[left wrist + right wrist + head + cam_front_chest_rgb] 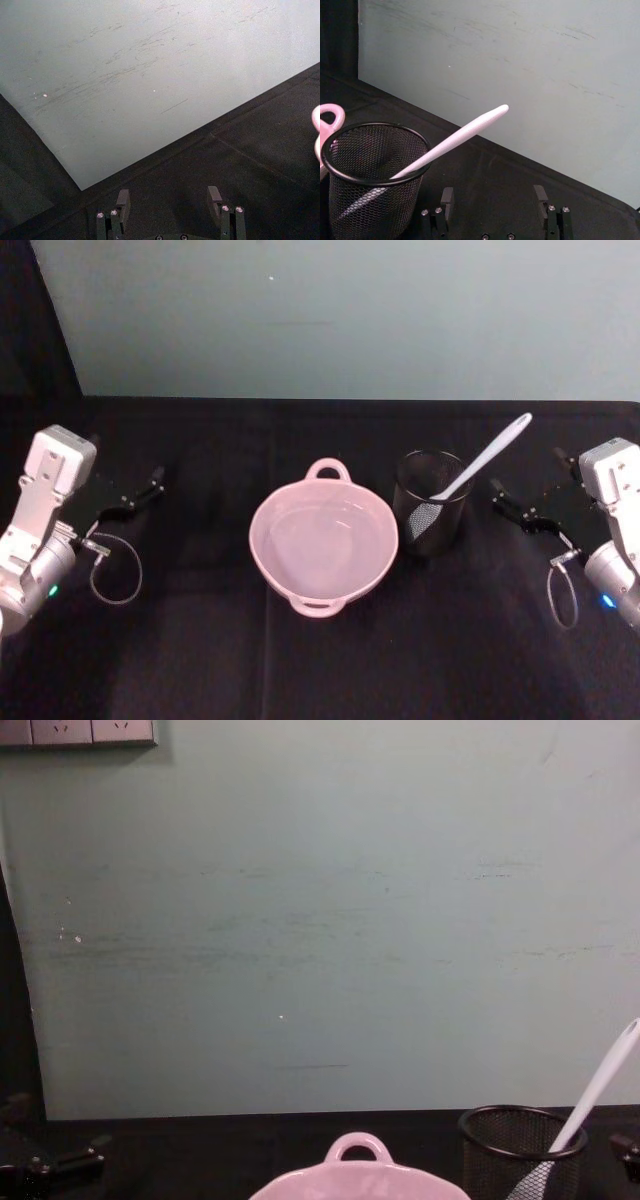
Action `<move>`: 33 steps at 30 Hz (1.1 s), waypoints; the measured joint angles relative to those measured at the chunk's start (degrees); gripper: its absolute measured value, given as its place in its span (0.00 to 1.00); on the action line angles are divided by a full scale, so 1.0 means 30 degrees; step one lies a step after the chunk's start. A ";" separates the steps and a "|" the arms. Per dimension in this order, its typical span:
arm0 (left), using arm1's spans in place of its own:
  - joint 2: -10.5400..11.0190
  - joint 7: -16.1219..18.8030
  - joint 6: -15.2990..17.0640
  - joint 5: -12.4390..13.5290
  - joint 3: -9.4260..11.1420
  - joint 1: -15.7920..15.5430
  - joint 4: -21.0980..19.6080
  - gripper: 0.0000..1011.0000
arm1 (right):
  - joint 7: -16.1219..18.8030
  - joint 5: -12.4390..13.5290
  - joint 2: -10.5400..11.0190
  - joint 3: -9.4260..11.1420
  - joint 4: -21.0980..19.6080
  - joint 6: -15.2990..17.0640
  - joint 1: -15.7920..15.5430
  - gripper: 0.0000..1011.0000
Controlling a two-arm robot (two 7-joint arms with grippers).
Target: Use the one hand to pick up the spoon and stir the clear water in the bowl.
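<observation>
The pale pink bowl (322, 544) with a loop handle sits mid-table holding clear water; its rim (358, 1180) shows low in the chest view. Just right of it stands a black mesh cup (431, 502). The white spoon (487, 461) leans in the cup, handle up and to the right, also seen as the spoon (456, 138) and the spoon (600, 1088). My right gripper (508, 505) rests open a little right of the cup, its fingers (447, 198) apart and empty. My left gripper (142, 490) is parked open at the far left, with bare fingers (214, 196).
The table is covered in black cloth (200, 660). A pale green wall (320, 920) rises behind the table's back edge. Grey cable loops hang by each wrist (115, 575).
</observation>
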 joint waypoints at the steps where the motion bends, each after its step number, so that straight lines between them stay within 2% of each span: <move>1: 0.0000 0.0000 -0.0001 -0.0001 0.0000 0.0000 0.0000 1.00 | 0.0001 0.0000 0.0000 0.0000 0.0000 0.0000 0.0000 0.99; 8: 0.0000 0.0001 -0.0001 -0.0001 -0.0001 0.0000 0.0000 1.00 | 0.0085 0.0000 0.0001 0.0013 -0.0016 0.0005 0.0000 0.99; 11: 0.0000 0.0000 -0.0001 0.0000 0.0000 0.0000 0.0000 1.00 | 0.0278 -0.0037 0.0089 0.0103 -0.0423 0.0113 -0.0107 0.99; 15: 0.0000 0.0000 -0.0001 -0.0001 0.0000 0.0000 0.0000 1.00 | 0.0414 0.0125 0.0308 0.0508 -0.1441 0.0191 -0.0768 0.99; 19: 0.0001 0.0000 0.0000 -0.0002 0.0000 0.0000 0.0000 1.00 | 0.0484 0.0835 0.0516 0.1260 -0.3023 0.0214 -0.1928 0.99; 22: 0.0000 0.0000 0.0000 -0.0001 0.0000 -0.0001 0.0000 1.00 | 0.0599 0.1504 0.0505 0.1733 -0.3869 0.0342 -0.2551 0.99; 23: 0.0000 0.0000 -0.0001 -0.0001 0.0000 0.0000 0.0000 1.00 | 0.0759 0.1983 0.0432 0.1968 -0.4242 0.0492 -0.2809 0.99; 24: 0.0000 0.0000 -0.0001 -0.0001 -0.0001 0.0001 -0.0001 1.00 | 0.0759 0.1983 0.0432 0.1968 -0.4242 0.0492 -0.2809 0.99; 26: 0.0000 0.0000 -0.0001 -0.0001 0.0000 0.0000 0.0000 1.00 | 0.1061 0.2775 0.0275 0.2318 -0.4631 0.0774 -0.3129 0.99; 27: 0.0000 0.0000 0.0000 -0.0001 0.0000 0.0000 0.0000 1.00 | 0.1309 0.3427 0.0072 0.2560 -0.4796 0.0939 -0.3265 0.99; 29: 0.0000 0.0000 0.0000 -0.0001 0.0000 0.0000 0.0000 1.00 | 0.1512 0.4049 -0.0201 0.2767 -0.4851 0.1111 -0.3335 0.99; 30: 0.0001 0.0000 -0.0001 -0.0001 0.0000 0.0000 0.0000 1.00 | 0.1702 0.4793 -0.0600 0.3007 -0.4854 0.1377 -0.3346 0.99; 32: 0.0000 0.0000 -0.0001 -0.0001 0.0000 0.0000 0.0000 1.00 | 0.1746 0.5434 -0.1013 0.3229 -0.4841 0.1666 -0.3340 0.99; 33: 0.0000 0.0000 0.0000 -0.0001 0.0000 0.0000 -0.0001 1.00 | 0.1833 0.6234 -0.1481 0.3453 -0.4749 0.2044 -0.3282 0.99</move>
